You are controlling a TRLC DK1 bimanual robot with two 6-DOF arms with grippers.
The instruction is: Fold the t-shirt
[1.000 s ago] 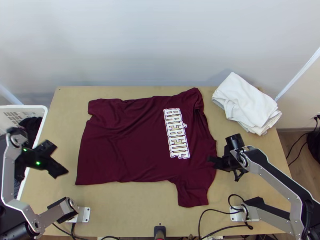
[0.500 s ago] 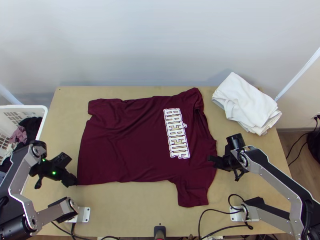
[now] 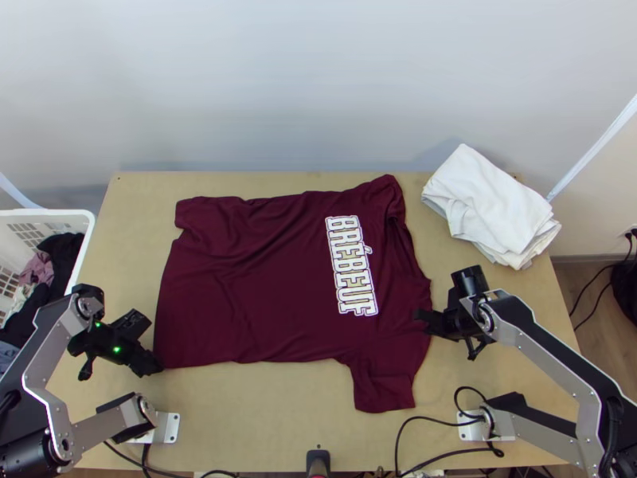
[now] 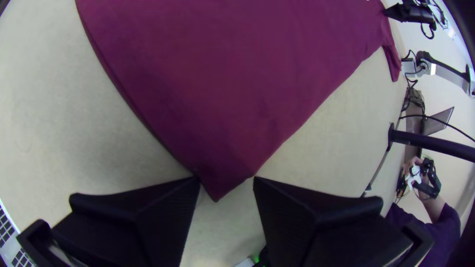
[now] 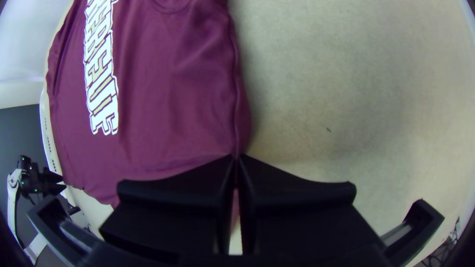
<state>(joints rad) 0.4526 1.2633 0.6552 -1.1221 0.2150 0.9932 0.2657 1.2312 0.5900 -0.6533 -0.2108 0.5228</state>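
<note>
A maroon t-shirt [image 3: 255, 279] with white lettering lies spread on the table, slightly wrinkled. At its near left hem corner is my left gripper [image 3: 156, 366]. In the left wrist view my left gripper [image 4: 226, 180] is open, the corner of the t-shirt [image 4: 222, 113] lying between its fingertips. My right gripper [image 3: 422, 321] is at the shirt's right edge, by the shoulder above the near sleeve. The right wrist view has my right gripper [image 5: 236, 157] shut on a narrow pinch of the t-shirt [image 5: 173, 99] at that shoulder seam.
Folded white cloths [image 3: 490, 203] lie at the table's back right corner. A white basket [image 3: 84, 227] with dark and coloured clothes stands off the left edge. Cables [image 3: 438, 420] run along the near edge. In the left wrist view a person's hand [image 4: 413, 165] holds a black and white device.
My left gripper has come from over the basket side rightward and toward the near edge, to the hem corner. The right arm and the t-shirt have stayed practically still.
</note>
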